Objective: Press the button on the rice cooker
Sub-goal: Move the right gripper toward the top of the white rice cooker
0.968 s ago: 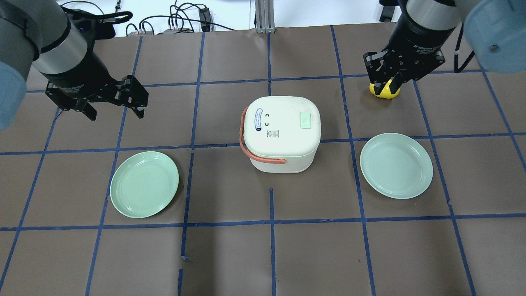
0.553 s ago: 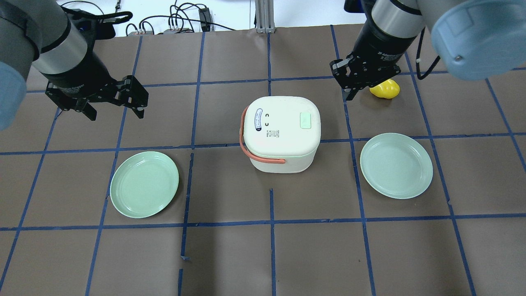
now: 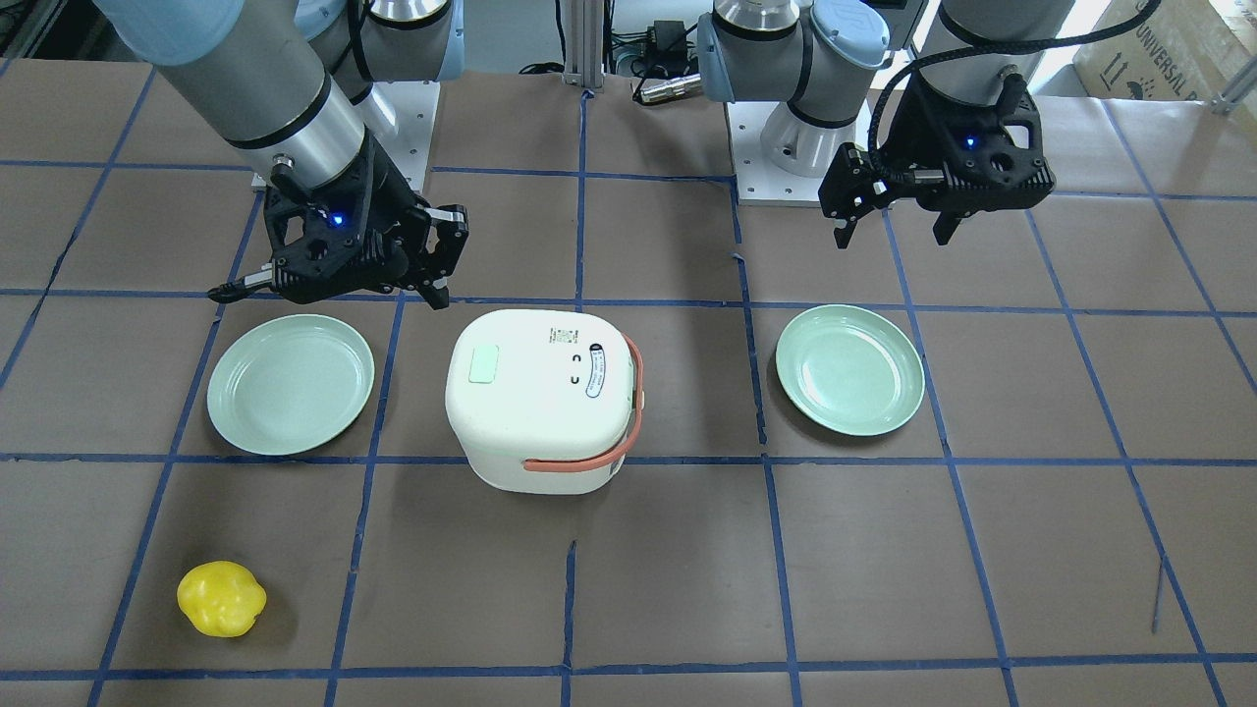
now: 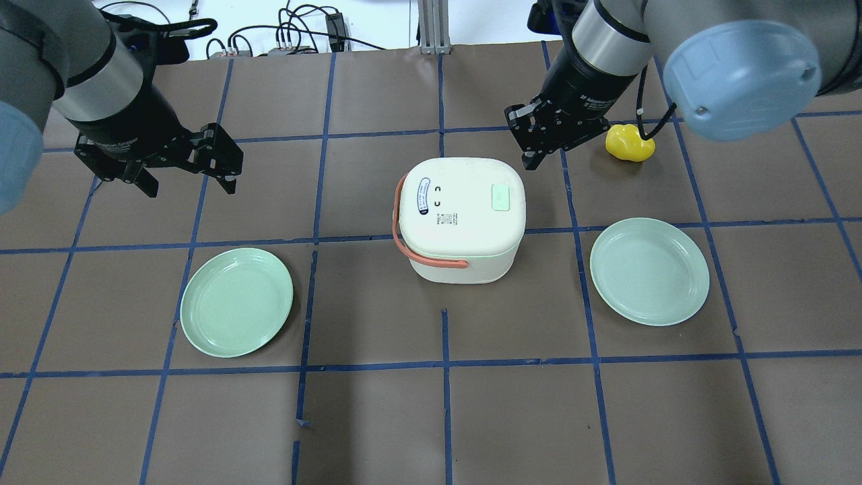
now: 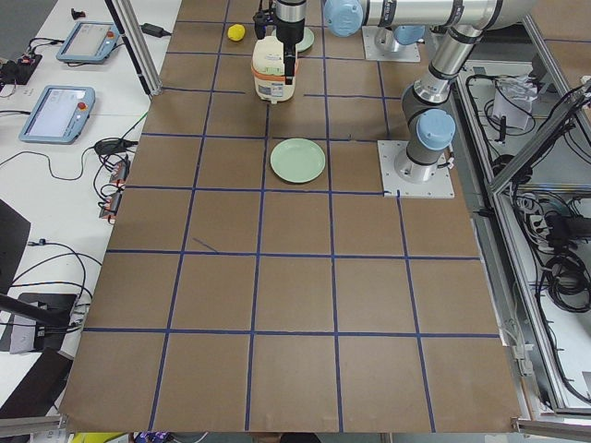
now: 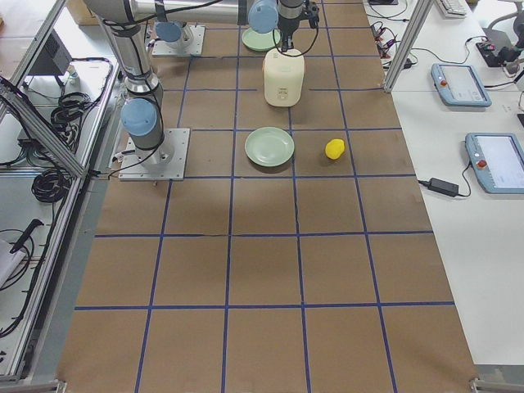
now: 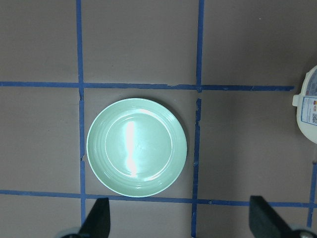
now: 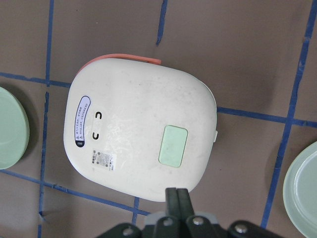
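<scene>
Now the right hand (image 8: 176,194), pinched shut and empty, hangs off the far right corner of the cooker (image 4: 461,219), mid bench (image 4: 377,417) — the button (image 8: 173,144) sits on the lid near its tips, toward the robot. The left hand (image 4: 190,183) — wide open, empty — is well apart.

From where I'm standing, the right claw (image 4: 530,159) is hanging over the right end of the rice cooker (image 4: 461,225), so the cooker's sitting below it, a touch leftward. The button (image 4: 500,197) is sitting on the lid (image 4: 465,178) at the end nearest that claw. A plate (image 4: 649,271) is lying on the table (image 4: 431,417) off to the claw's right, and a fruit (image 4: 630,143) is lying out past that, away from the robot. The left claw (image 4: 190,183) is hanging well left of the cooker, the other plate (image 4: 236,302) lying roughly beneath it.
</scene>
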Robot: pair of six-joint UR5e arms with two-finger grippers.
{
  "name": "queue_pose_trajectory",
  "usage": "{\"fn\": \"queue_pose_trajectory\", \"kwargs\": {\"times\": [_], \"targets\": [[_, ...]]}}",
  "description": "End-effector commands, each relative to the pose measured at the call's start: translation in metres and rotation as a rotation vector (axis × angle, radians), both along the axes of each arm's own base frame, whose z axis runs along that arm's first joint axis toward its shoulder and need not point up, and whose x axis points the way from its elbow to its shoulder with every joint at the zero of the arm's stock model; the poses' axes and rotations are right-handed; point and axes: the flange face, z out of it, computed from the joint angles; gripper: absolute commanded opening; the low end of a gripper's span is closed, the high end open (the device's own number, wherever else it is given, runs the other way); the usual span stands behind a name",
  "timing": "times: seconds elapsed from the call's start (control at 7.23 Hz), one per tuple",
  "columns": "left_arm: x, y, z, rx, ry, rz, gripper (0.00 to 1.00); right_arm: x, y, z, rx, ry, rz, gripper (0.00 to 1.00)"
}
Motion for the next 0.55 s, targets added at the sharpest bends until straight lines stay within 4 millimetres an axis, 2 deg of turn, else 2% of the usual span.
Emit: {"fn": "queue_pose_trajectory", "kwargs": {"times": [0.0,0.41], "targets": [[0.000,0.000,0.001,-0.002,0.000,0.000,1.00,0.002,-0.014,-0.027,-0.041,-0.011,-0.007,0.10],[0.000,0.000,0.000,0.001,0.000,0.000,1.00,0.009,-0.016,-0.039,-0.021,-0.051,-0.004,0.10]]}}
